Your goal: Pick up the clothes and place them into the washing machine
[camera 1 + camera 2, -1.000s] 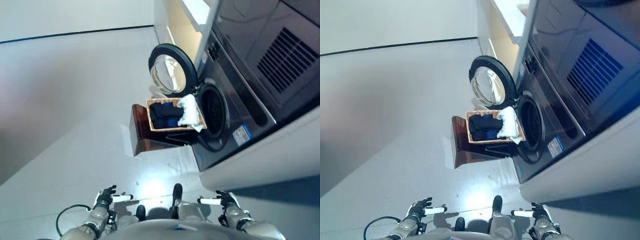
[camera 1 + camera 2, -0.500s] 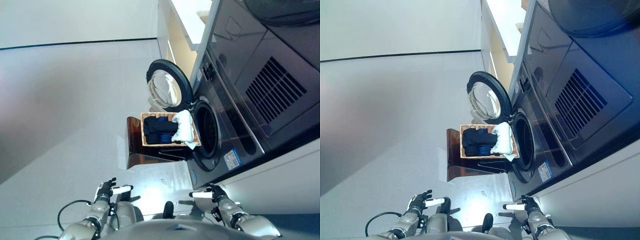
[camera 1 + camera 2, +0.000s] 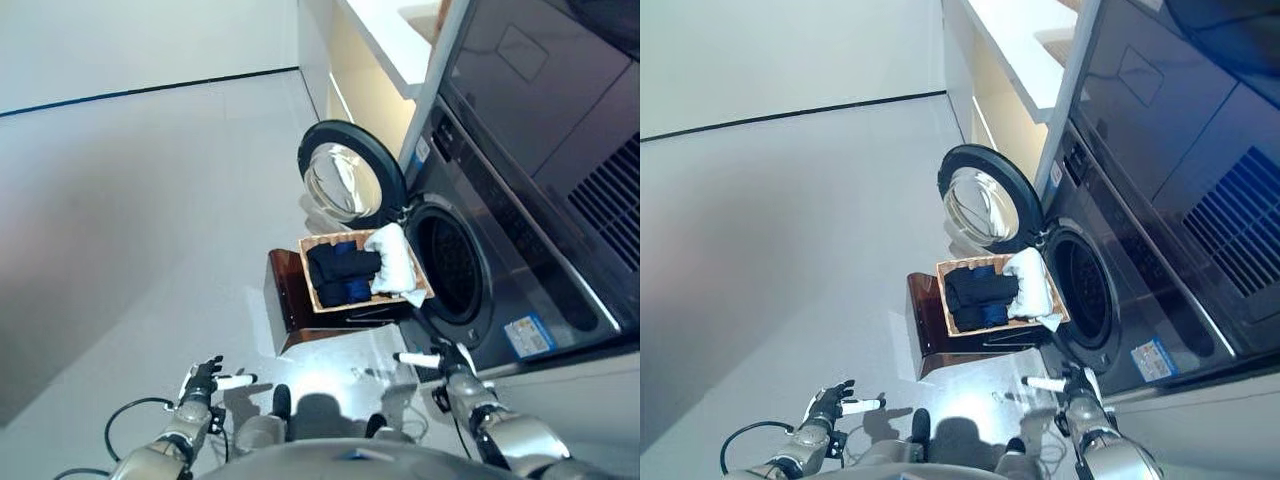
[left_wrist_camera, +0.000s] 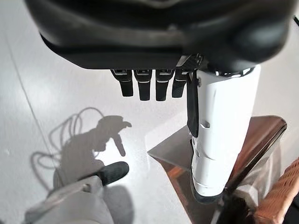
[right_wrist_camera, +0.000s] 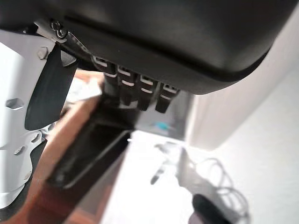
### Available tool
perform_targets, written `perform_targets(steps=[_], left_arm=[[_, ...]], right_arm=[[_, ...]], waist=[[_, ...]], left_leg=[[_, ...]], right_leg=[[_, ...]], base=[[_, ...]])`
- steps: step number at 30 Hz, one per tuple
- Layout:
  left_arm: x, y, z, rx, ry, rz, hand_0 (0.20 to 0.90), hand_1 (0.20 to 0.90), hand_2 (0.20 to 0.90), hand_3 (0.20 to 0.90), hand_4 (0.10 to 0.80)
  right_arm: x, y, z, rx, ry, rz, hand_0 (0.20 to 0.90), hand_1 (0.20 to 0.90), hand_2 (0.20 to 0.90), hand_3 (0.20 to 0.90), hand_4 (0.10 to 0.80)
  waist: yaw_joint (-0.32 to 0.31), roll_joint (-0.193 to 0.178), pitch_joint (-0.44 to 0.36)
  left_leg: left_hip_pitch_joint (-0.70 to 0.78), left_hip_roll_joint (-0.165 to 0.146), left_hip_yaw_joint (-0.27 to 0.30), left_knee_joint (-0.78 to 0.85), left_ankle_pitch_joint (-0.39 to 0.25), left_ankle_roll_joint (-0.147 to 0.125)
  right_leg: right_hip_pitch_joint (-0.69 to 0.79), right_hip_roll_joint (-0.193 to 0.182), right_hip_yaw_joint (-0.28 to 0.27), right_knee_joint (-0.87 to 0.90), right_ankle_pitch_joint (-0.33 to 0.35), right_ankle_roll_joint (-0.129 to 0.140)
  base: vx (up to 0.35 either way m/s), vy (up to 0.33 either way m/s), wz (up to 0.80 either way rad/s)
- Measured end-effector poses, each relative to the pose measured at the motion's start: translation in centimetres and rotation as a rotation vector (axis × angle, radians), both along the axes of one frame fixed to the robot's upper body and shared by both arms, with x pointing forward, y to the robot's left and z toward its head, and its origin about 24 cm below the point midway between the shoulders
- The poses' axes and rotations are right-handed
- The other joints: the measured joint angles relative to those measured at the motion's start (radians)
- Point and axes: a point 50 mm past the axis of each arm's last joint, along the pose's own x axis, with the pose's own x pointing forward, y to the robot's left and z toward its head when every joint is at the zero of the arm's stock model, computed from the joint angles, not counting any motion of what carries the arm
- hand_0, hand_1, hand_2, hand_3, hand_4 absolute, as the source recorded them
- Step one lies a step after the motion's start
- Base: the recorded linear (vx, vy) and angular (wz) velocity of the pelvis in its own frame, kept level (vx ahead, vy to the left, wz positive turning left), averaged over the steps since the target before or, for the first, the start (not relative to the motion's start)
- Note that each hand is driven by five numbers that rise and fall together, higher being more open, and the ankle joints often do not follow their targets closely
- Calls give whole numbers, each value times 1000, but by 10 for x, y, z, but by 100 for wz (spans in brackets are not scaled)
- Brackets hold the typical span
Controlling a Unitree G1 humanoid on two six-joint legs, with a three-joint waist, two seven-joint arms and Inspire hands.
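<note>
Near: my left hand [image 3: 203, 383] and right hand [image 3: 452, 362] hang empty, fingers relaxed. Beyond: dark clothes [image 3: 343, 272] and a white cloth [image 3: 395, 262] fill the basket [image 3: 322, 297] on a brown stand [image 3: 285, 305]. Far right: washing machine [image 3: 500, 230], door [image 3: 350, 172] open.

**What surrounds the work**

We see a brown wooden stand [image 3: 290, 305] on the pale grey floor [image 3: 130, 230]. A white wall [image 3: 120, 45] rises behind, with a dark line along its base. A white counter [image 3: 395, 40] runs beside a dark appliance with a vent grille [image 3: 1235, 215].
</note>
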Motion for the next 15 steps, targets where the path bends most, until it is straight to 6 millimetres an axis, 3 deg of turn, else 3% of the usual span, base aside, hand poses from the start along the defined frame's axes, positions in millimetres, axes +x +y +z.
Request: perform_targets(steps=[2,3,5,10,15], left_arm=[[1,6,2,14,-7,11,900,900,900,900,800],[0,15,4,40,-11,33,900,900,900,900,800],[-3,14,3,31,-13,45,900,900,900,900,800],[-18,-11,-8,-46,12,77,900,900,900,900,800],[-14,-19,-8,-65,-2,42,900,900,900,900,800]], right_arm=[[6,6,2,9,-17,14,900,900,900,900,800],[6,12,1,14,-21,17,900,900,900,900,800],[6,8,2,-11,-20,11,900,900,900,900,800],[16,-9,14,-84,-57,8,900,900,900,900,800],[32,-10,25,-140,-91,66,900,900,900,900,800]], waist=[[4,-23,6],[1,-50,12],[0,-45,16],[1,-17,10],[2,5,7]], left_leg=[[-7,-13,7,-3,1,-1],[-7,-19,-3,-10,8,-8],[-14,-16,-27,-1,10,-12],[-75,-7,-44,-1,20,-26],[-116,-9,-63,-15,35,-11]], right_leg=[[3,-13,-50,-39,-10,-9],[56,2,-94,-150,3,-37],[81,28,-57,-199,7,-31],[55,41,-85,-242,24,-44],[39,50,-105,-284,48,-47]], base=[[130,-52,-18],[131,-40,22],[84,-43,25],[31,-29,14],[20,7,9]])
